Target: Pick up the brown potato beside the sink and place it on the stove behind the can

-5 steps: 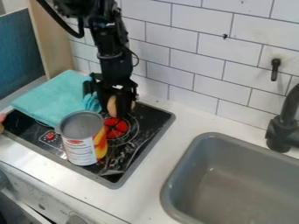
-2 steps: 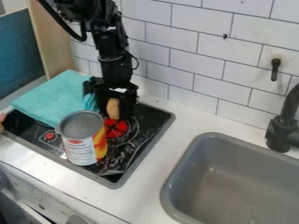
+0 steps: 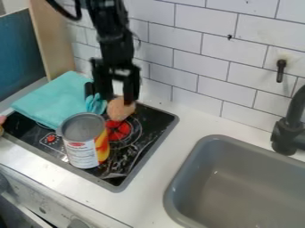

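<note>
Comes down from the top edge, ending in the gripper [image 3: 119,101], above the back part of the black cooktop [image 3: 140,153]. Shows a wide gap between the fingers [image 3: 131,91], with pale wall visible through it. Comes nearest there to a rounded tan object [image 3: 121,109], just under the fingertips and partly overlapped by them (too blurred to name more exactly). Sits, in the case of that object, at the back of the cooktop, just behind the red burner mark [image 3: 119,130].

Spreads out to the left, as a folded teal cloth [image 3: 53,100], over the cooktop's rear left part and onto the counter [image 3: 159,153]. Bunches up close to the tan object at its near end. Stands upright in front of the cloth, as a large can [image 3: 82,151] with a grey top and a white, red and yellow label.

Lies to the right, set into the counter, as a grey sink [image 3: 238,187]. Rises beside it as a black faucet [image 3: 287,133]. Runs behind as a white tiled wall [image 3: 202,67] with a small black fitting [image 3: 281,71]. Leans or stands at the left, as a pale wooden panel [image 3: 51,40].
</note>
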{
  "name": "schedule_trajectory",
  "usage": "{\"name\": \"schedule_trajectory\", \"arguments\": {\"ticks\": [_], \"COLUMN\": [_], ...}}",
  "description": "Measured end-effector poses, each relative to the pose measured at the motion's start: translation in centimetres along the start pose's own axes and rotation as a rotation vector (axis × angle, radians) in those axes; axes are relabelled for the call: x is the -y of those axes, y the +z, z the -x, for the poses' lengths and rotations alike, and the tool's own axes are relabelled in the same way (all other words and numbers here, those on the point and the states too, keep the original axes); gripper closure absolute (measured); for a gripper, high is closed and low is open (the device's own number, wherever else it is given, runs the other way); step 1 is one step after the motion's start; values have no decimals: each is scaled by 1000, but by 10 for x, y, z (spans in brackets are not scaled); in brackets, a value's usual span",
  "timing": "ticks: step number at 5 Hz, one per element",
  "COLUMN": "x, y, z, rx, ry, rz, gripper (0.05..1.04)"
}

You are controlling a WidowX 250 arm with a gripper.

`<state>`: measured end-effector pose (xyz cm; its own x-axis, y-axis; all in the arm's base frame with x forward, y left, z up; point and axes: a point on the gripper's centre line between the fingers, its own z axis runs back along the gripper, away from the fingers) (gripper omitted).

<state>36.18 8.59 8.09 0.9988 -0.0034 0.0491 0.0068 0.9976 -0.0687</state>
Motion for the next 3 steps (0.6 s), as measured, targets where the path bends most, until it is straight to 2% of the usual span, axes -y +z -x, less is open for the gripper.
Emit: {"name": "schedule_trajectory", "arguments": {"ticks": [1,2,3], "x": [0,5,13], "y": [35,66,73], "z": [13,30,50], "rx": [60,75,43], "ry": [6,-20,-47], "rz": [-60,-114,-117], "gripper": [78,79,79]}}
